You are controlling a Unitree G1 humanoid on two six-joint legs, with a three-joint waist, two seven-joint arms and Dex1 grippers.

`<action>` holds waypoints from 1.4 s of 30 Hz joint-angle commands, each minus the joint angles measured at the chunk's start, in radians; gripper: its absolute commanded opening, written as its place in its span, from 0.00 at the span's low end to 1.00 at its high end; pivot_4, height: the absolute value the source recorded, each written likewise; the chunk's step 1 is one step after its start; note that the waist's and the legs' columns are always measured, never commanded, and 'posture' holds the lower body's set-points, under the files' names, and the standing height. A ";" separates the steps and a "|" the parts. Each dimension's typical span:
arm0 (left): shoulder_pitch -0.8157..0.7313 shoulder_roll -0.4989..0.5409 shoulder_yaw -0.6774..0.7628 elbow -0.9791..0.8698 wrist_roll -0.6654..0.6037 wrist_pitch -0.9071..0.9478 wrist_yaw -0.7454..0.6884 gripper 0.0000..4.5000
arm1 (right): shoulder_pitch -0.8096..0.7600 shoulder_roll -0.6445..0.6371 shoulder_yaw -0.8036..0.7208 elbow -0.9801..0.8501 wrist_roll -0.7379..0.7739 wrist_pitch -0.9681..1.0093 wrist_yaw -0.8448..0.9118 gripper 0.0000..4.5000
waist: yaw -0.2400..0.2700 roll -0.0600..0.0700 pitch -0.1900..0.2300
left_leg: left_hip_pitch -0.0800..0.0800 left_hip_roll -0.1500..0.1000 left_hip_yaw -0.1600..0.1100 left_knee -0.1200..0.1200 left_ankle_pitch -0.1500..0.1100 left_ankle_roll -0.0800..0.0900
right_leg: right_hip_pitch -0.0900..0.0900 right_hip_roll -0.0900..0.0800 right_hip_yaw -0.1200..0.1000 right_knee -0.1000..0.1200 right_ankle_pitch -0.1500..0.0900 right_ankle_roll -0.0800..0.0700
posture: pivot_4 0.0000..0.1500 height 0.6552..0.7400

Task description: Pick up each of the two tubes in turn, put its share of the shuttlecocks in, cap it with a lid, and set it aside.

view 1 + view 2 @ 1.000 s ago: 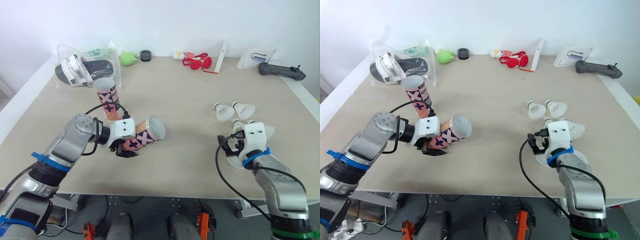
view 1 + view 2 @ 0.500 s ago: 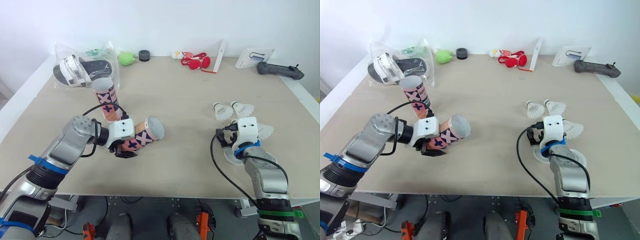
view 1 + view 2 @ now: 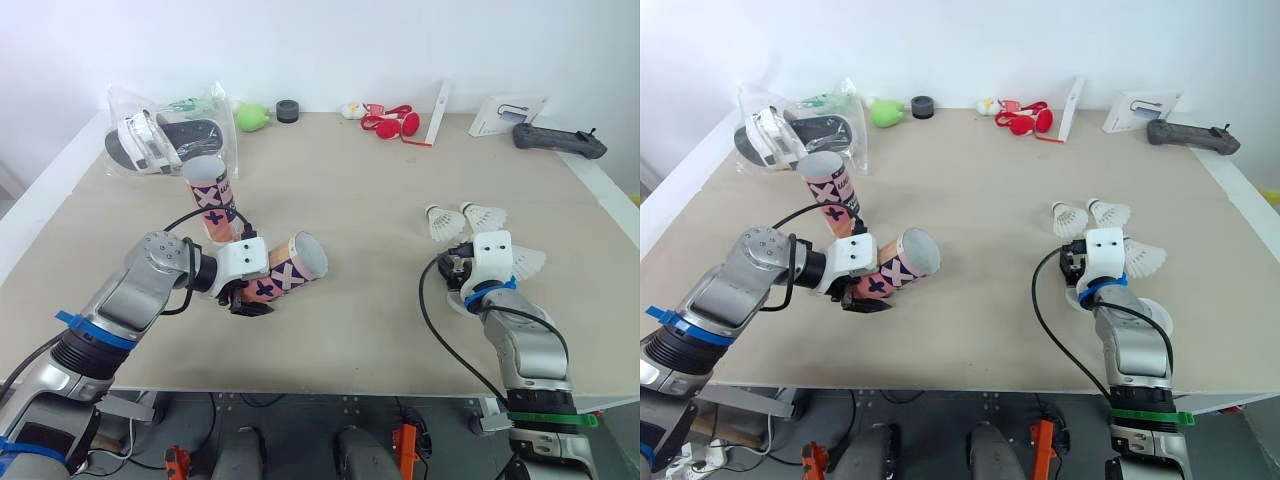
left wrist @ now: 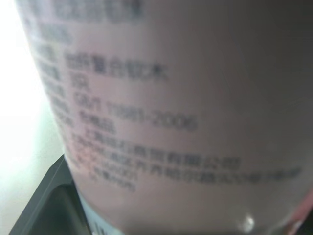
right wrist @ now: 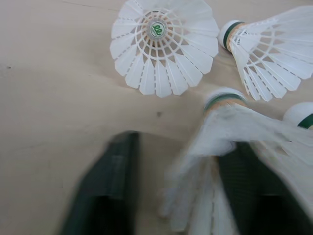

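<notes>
Loading the first tube (image 3: pixel 296 264): left gripper (image 3: pixel 248 297) fingers clamp it tilted over the worktop (image 3: pixel 360 200); right gripper (image 5: pixel 178 166) fingers, apart, straddle a lying shuttlecock (image 5: pixel 222 120). Next, I'd judge: close, lift, feed it into the open mouth.

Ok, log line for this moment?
left fingers: shut on tilted tube | right fingers: open at shuttlecocks | other tube: upright

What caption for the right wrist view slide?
Right end effector open at a shuttlecock lying on the table, more shuttlecocks beyond.
</notes>
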 commanded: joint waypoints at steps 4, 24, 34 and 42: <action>0.014 0.000 -0.017 -0.014 -0.006 0.007 -0.004 0.81 | 0.019 -0.008 -0.026 -0.083 0.016 0.037 0.004 0.40 | 0.000 0.000 0.000 | 0.000 0.000 0.000 -0.001 0.000 0.000 | 0.000 0.000 0.000 0.000 0.000 0.000 | 1.00 1.00; 0.005 -0.005 -0.022 -0.001 -0.005 -0.001 -0.010 0.81 | 0.054 -0.009 -0.038 -0.177 0.019 0.087 -0.006 0.01 | 0.001 0.000 0.000 | 0.000 0.000 0.000 -0.001 0.000 0.000 | 0.000 0.000 0.000 0.000 -0.001 -0.001 | 1.00 1.00; 0.001 -0.014 -0.028 0.011 -0.002 -0.010 -0.014 0.81 | 0.143 -0.120 -0.092 -0.466 0.113 0.216 0.121 0.01 | 0.002 0.000 0.000 | 0.000 0.000 0.000 -0.001 0.000 0.000 | 0.000 0.000 0.000 0.000 -0.001 0.000 | 1.00 1.00; 0.008 -0.024 -0.032 0.012 -0.002 -0.008 -0.008 0.81 | 0.148 -0.335 -0.102 -0.654 0.303 0.213 0.425 0.01 | 0.001 0.001 0.000 | 0.000 0.000 0.000 -0.001 0.000 0.000 | 0.000 0.000 0.000 0.000 -0.003 -0.003 | 1.00 1.00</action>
